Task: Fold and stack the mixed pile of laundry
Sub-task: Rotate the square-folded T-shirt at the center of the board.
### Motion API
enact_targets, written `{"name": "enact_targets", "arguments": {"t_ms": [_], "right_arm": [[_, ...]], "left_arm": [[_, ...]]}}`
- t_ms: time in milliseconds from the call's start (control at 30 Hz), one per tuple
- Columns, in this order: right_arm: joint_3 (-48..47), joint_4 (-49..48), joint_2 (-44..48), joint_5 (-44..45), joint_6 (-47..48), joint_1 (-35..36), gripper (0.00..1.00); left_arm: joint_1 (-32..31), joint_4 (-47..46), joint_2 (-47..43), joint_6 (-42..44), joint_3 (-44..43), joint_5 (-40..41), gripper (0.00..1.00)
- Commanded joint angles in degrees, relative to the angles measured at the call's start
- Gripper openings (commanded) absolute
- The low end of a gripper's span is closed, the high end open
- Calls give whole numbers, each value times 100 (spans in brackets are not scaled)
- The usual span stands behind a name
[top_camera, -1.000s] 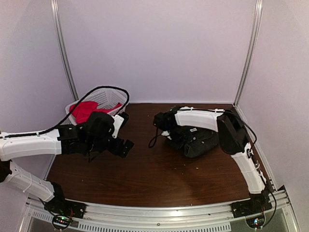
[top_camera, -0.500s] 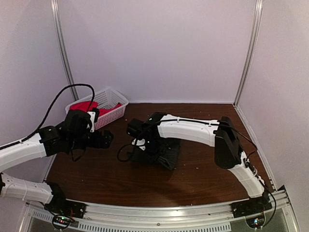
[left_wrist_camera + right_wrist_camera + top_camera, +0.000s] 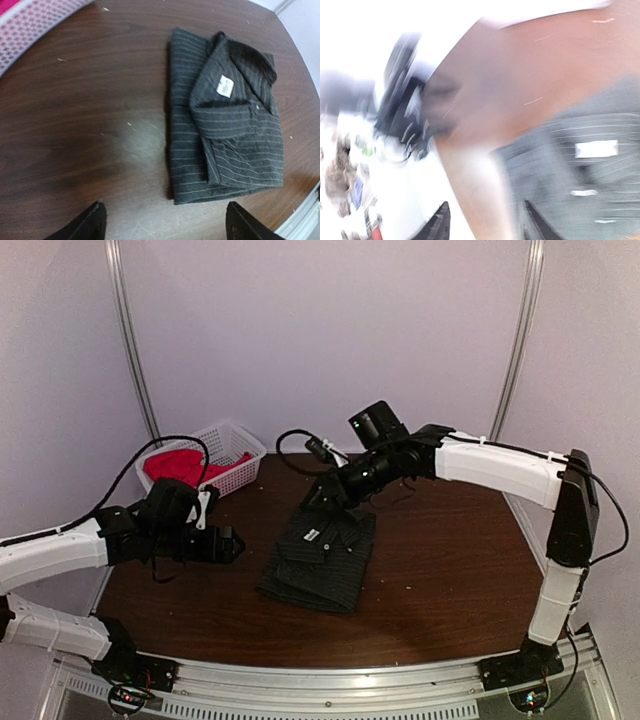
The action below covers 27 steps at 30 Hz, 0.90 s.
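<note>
Left jaws stand spread wide and released: their two dark fingers (image 3: 95, 222) sit well apart at the bottom of the left wrist view, with only bare tabletop (image 3: 100, 125) between them. They hover low near the left edge of the tabletop, just beside the dark pinstriped shirt (image 3: 320, 558) but clear of it.

Right jaws are parted too. In the badly blurred right wrist view their fingers (image 3: 440, 220) show brown wood between them and nothing gripped. Seen from above, they hang over the far end of the shirt, by the collar; whether they touch the cloth cannot be told.

The shirt lies folded into a rough rectangle around the middle of the tabletop, a little toward the left edge, its long sides running from the far edge toward the near one. Its collar faces up at the far end, and a small white label (image 3: 224, 85) shows inside it.

The red-pink T-shirt (image 3: 175, 464) lies bunched inside the white lattice basket (image 3: 238, 445) at the far left corner, well apart from the shirt. A black cable (image 3: 190, 440) arcs over the basket.
</note>
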<state>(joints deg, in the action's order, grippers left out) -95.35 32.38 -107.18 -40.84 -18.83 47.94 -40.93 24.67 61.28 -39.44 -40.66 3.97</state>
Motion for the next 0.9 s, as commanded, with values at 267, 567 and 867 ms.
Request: {"name": "enact_targets", "arguments": {"t_ms": [267, 567, 867], "right_arm": [[96, 319, -1432, 931, 176, -1172, 32], [1740, 542, -509, 1034, -132, -553, 32], [3081, -1058, 2024, -382, -1400, -58, 51]], "left_arm": [[-1138, -1222, 2784, 349, -1001, -1094, 57], [-262, -1054, 3520, 645, -1232, -947, 52], [395, -855, 3152, 1548, -1722, -1586, 63]]}}
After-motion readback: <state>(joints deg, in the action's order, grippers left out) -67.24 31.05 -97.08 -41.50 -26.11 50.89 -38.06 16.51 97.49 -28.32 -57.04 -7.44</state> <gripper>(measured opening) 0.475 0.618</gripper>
